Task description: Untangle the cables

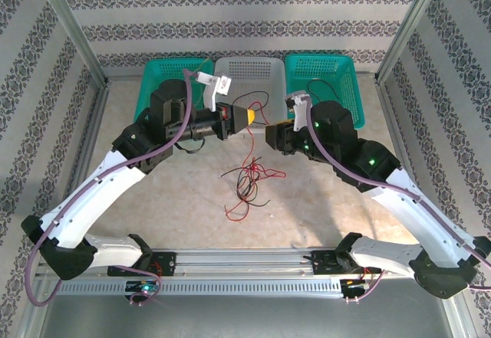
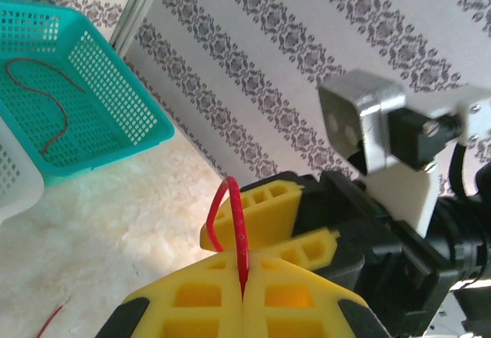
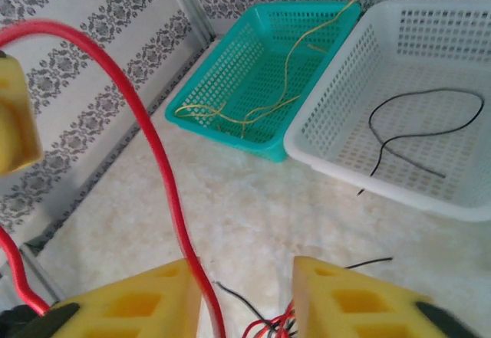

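My left end effector [image 2: 244,296] pinches a red cable [image 2: 240,234] tight. My right end effector [image 3: 247,296] is wide, the red cable just beside one finger. The tangled cables [image 1: 247,183] lie below both. I should lift slowly.

The left gripper's yellow moulded-plastic fingers [image 2: 192,300] look matt and faintly grainy. The thin red cable [image 2: 241,238] has a smooth, slightly glossy sheath. The teal perforated plastic basket [image 2: 130,85] and the white perforated plastic basket [image 3: 345,93] look smooth with a soft sheen. The pale marbled bench [image 3: 253,208] looks matt, and the aluminium frame post [image 1: 70,27] looks brushed.
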Robot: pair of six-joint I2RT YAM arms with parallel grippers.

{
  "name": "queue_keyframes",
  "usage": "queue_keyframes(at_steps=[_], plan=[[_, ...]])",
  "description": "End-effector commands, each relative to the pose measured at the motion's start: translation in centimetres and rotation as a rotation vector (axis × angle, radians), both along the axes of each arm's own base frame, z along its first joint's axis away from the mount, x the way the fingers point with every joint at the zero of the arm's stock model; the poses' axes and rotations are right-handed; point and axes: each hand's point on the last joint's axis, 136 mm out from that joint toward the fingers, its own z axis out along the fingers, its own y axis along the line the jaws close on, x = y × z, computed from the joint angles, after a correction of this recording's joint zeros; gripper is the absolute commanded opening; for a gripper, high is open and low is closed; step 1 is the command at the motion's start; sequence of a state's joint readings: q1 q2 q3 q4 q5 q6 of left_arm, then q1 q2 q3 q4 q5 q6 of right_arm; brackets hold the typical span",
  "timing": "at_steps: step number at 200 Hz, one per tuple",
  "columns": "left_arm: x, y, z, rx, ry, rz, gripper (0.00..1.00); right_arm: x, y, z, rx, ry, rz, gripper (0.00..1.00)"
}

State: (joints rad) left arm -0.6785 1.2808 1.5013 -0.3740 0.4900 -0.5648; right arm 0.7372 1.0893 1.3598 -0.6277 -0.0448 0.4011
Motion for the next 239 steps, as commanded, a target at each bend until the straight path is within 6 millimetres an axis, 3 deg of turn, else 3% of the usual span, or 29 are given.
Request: queue_keyframes(at_steps=[1,20,55,94,106,124,143,156,167,177,191,212,239], plan=[[-0.4,0.3,-0.1,0.049,-0.011,-0.033,0.0,0.4,-1.0,2.1,0.006,-0.046,-0.02,0.14],[-0.8,0.1,-0.2,0.056,-0.011,-0.064,0.0,1.6,-2.6,2.0,-0.007,-0.035,-0.088,0.0],[-1.4,0.0,-1.2,0.103,-0.004,-0.108,0.0,2.4,-4.6,4.2,0.027,-0.063,-0.141,0.0],[-1.9,-0.6,-3.2,0.129,0.011,-0.173,0.0,1.6,-4.5,8.1,0.093,-0.124,-0.099,0.0],[-2.0,-0.9,-3.2,0.087,0.006,-0.185,0.29,1.2,-4.1,9.2,0.126,-0.133,-0.077,0.0],[-2.5,-1.4,-3.5,0.015,-0.001,-0.217,0.54,0.8,-3.8,10.5,0.158,-0.146,-0.061,0.0],[-3.1,-2.1,-3.7,-0.09,-0.018,-0.263,0.7,0.2,-3.7,11.8,0.182,-0.166,-0.045,0.0],[-3.1,-2.2,-4.8,-0.113,-0.017,-0.261,0.73,0.0,-3.6,12.4,0.189,-0.176,-0.04,0.0],[-2.9,-2.1,-5.5,-0.106,-0.018,-0.25,0.73,-0.3,-3.5,12.9,0.194,-0.185,-0.033,0.0],[-3.0,-2.3,-5.8,-0.105,-0.023,-0.264,0.67,-0.4,-3.5,13.1,0.196,-0.19,-0.032,0.0],[-3.1,-2.4,-5.7,-0.123,-0.032,-0.277,0.54,-0.5,-3.3,13.4,0.2,-0.194,-0.026,0.0],[-3.1,-2.5,-5.2,-0.144,-0.057,-0.28,0.26,-0.5,-3.2,13.6,0.202,-0.195,-0.024,0.0],[-3.2,-2.2,-4.3,-0.158,-0.107,-0.27,0.23,-0.4,-3.5,13.6,0.196,-0.201,-0.039,0.0]])
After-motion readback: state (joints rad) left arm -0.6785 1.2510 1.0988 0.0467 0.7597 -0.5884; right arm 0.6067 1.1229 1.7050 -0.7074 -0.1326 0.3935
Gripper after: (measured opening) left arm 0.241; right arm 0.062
